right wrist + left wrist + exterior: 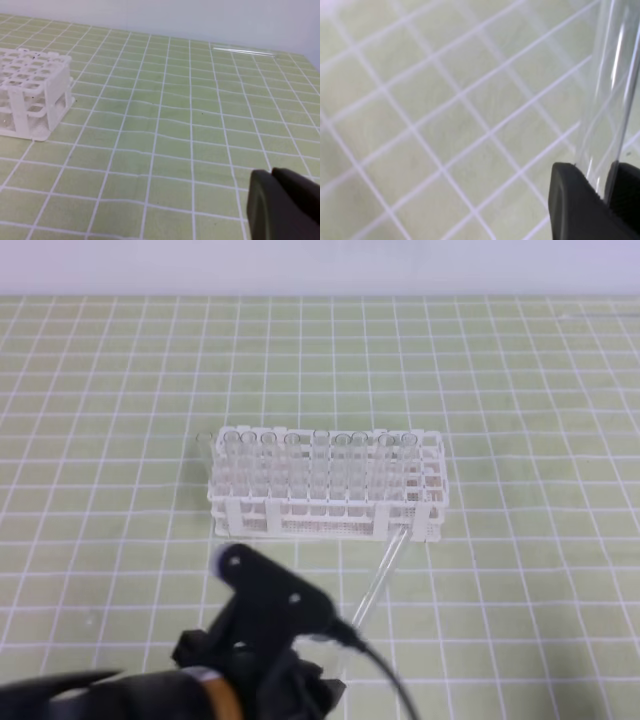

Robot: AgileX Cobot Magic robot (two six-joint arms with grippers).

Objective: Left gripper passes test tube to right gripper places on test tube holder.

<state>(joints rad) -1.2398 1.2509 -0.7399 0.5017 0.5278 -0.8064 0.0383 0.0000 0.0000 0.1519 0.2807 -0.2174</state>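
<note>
Green grid matting (520,370) covers the bench, crossed by white lines. Near the middle of it stands the test tube holder (330,510), a white lattice rack in two tiers, most of its front holes filled with clear tubes (300,455) standing upright side by side. One more clear tube (204,445) stands just beside the rack's left end, though I cannot tell whether it sits in a hole or outside.

At the near edge, left of centre, the left gripper (605,192) comes in low on its dark arm, a black cable (385,680) curling away from it toward the bottom edge. Its fingers (572,200) are closed narrowly on the test tube (380,575), which shows from above as a slim clear rod slanting up and to the right from the claw, its far end just beside the rack's front right corner. Whether the tip touches the rack is hard to say. From the wrist camera the glass rises out between the two black pads, blurred, with bright streaks down its length and the grid mat behind it.

The right gripper (280,200) appears only in its own wrist view, a black block at the lower right corner above bare matting, its fingers shut with nothing between them. From there the rack (35,95) sits well apart at the left, and another clear tube (243,51) lies flat on the mat far back near the wall.
</note>
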